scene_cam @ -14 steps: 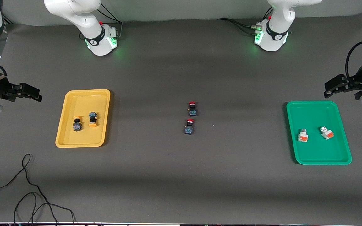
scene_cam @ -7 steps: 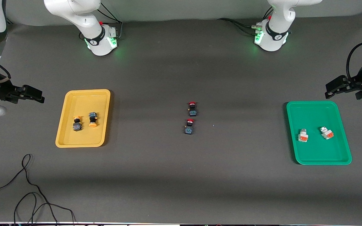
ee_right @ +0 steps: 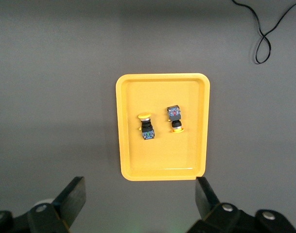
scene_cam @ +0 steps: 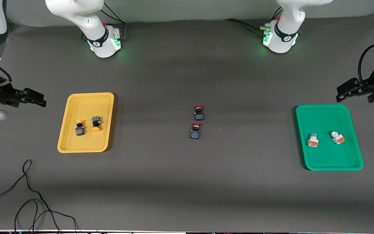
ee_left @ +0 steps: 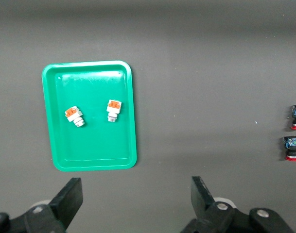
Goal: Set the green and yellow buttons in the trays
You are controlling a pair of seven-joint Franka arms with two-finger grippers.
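You have both pincers spread wide and empty: the left pincer hangs at the desk edge by the green tray, the right pincer at the other end by the yellow tray. Two yellow-capped buttons lie in the yellow tray, two white-grey buttons in the green (none touching a rim). Two red-capped switches sit mid-desk, bare desk all round.

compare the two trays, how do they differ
The yellow tray sits toward the right arm's end and holds two black switches with yellow caps; the green tray sits toward the left arm's end, slightly nearer the camera, and holds two white-grey switches. Both are shallow, rectangular, round-cornered.
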